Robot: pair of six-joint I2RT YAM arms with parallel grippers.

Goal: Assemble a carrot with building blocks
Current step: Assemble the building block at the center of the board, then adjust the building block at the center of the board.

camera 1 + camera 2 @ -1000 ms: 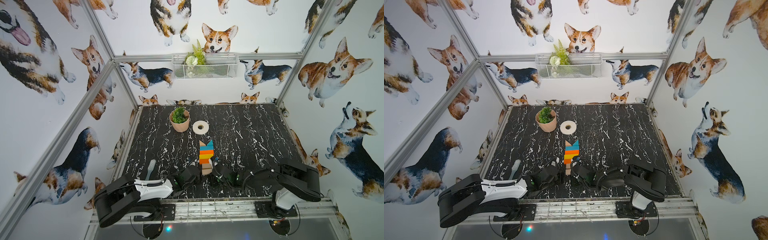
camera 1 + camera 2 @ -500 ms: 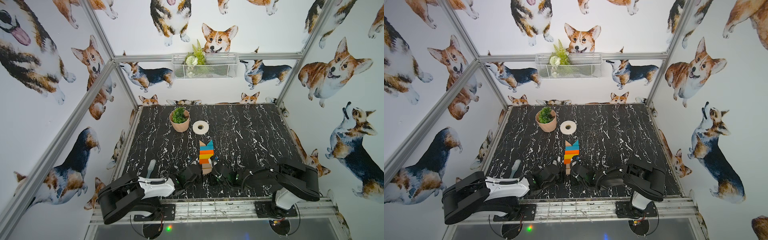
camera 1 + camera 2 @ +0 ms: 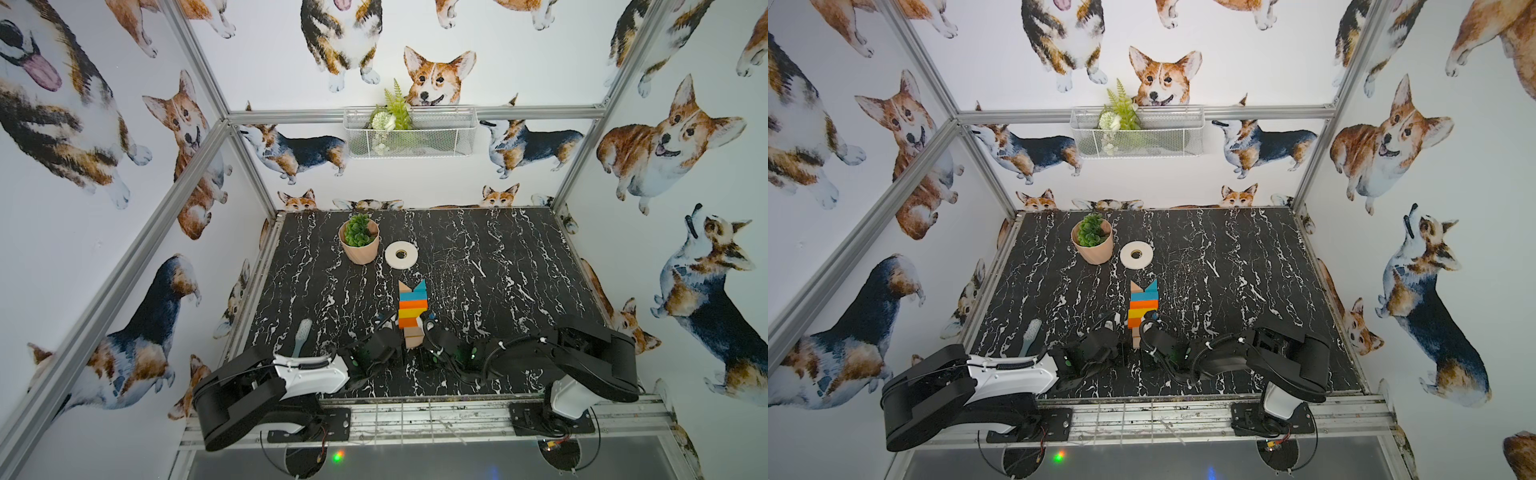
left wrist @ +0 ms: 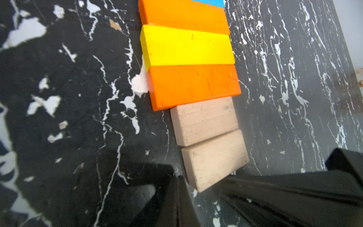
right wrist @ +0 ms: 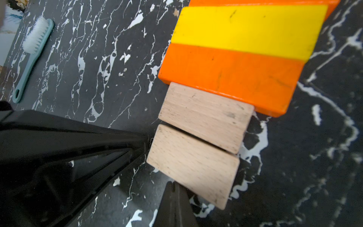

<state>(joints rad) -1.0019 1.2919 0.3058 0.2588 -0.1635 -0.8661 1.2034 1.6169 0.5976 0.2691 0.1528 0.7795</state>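
Carrot (image 3: 411,309) looks light, stiff and unglued, so push its sides, don't lift. Left claw (image 3: 397,338) and right claw (image 3: 426,330) at 6 o'clock, both closed, empty.

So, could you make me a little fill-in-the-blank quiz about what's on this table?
1. In the carrot, the bar between the two orange bars is ______.
2. Its narrow end is made of ______ plain-wood blocks.
3. The tape roll beside the plant pot is coloured ______.
4. The left gripper and the right gripper both have jaws ______.
Missing words: yellow, two, white, shut.
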